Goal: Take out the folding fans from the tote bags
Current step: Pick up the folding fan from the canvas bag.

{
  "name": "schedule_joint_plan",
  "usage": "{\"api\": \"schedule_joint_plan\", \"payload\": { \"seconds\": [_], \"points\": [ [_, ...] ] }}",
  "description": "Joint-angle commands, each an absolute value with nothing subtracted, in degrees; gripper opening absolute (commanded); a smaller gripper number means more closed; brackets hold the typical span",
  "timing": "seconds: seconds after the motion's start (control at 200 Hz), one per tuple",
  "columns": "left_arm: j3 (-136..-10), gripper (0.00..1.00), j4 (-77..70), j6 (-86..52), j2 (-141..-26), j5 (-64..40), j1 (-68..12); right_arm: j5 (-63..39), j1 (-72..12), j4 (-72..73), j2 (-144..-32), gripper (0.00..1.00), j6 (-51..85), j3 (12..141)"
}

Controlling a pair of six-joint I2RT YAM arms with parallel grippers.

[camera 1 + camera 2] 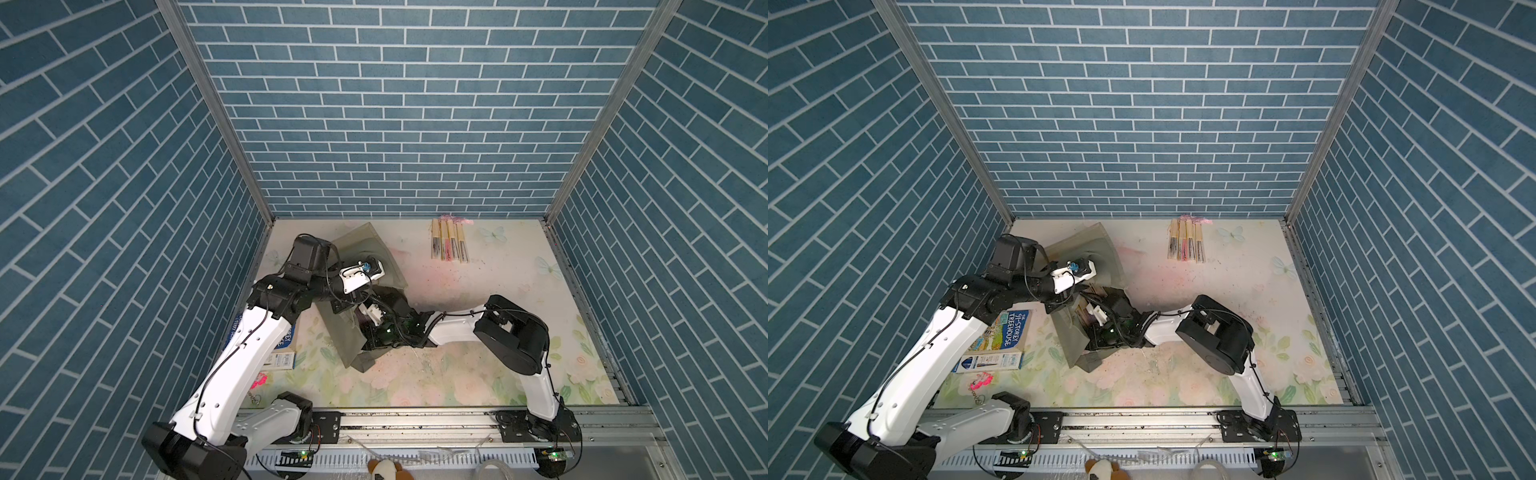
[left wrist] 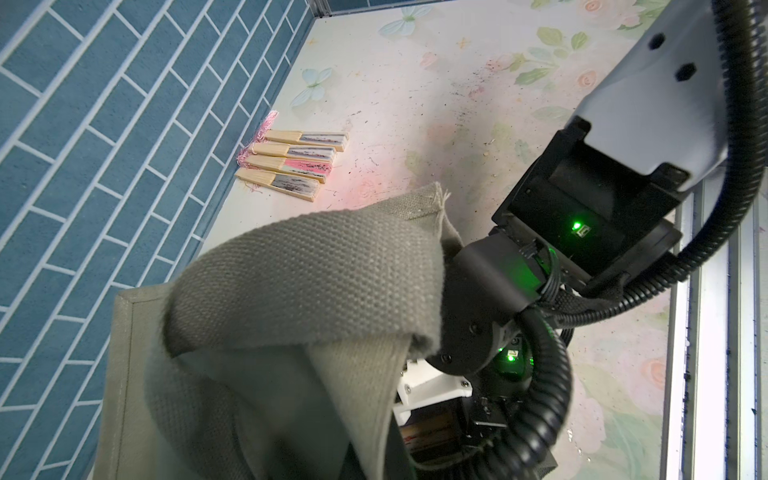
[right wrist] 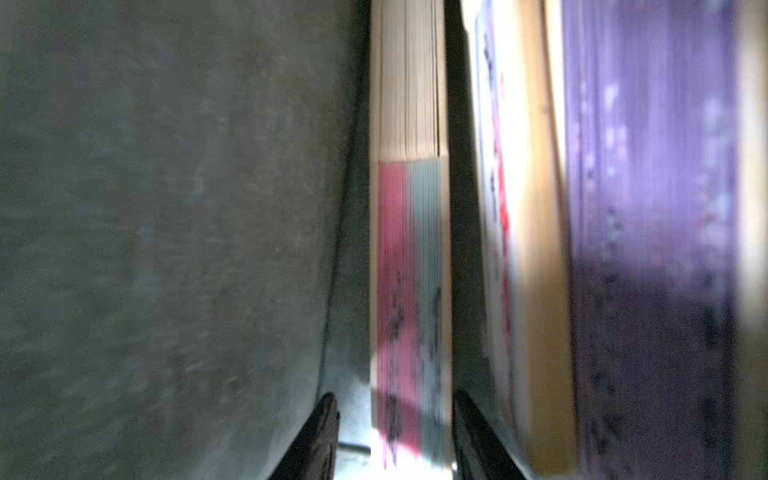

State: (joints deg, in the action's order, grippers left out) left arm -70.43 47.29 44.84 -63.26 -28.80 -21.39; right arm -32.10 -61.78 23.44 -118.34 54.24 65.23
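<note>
Top views: tote bag [image 1: 353,336] left of the table's [image 1: 457,374] centre; four fans [image 1: 451,246] in a row at the far edge.
Left wrist: strap [image 2: 299,282] hides the left gripper [image 1: 341,306]; jaws closed.
Right wrist: right gripper [image 3: 392,432] inside the bag, jaws apart astride the pink fan [image 3: 409,270], not pinching.

Grey-green tote bag [image 1: 361,243], pink, purple folding fans [image 3: 409,270], blue brick walls [image 1: 395,124]

left tool [image 1: 340,306] shut | right tool [image 3: 392,399] jaws apart | arms [image 1: 245,349] bent inward
</note>
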Motion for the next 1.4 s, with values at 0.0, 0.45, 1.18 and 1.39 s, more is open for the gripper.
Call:
{"api": "schedule_joint_plan", "payload": {
  "seconds": [0.0,0.45,1.18,1.39],
  "points": [
    [-69.55,0.00,46.76,44.12,-62.33,-32.09,-21.94,-34.24,-61.42,31.18,-116.32,0.46,57.13,65.93],
    [-69.29,0.00,46.58,43.72,-62.49,-31.82,-22.17,-35.47,-61.35,34.19,-118.95,0.45,60.26,67.06],
    [-69.30,0.00,46.23,43.23,-62.33,-32.16,-22.26,-39.20,-61.85,27.91,-124.56,0.33,62.59,74.41],
    [-69.43,0.00,46.32,43.15,-62.51,-32.26,-22.25,-40.11,-61.96,24.48,-127.46,0.32,63.24,76.93]
  ]
}}
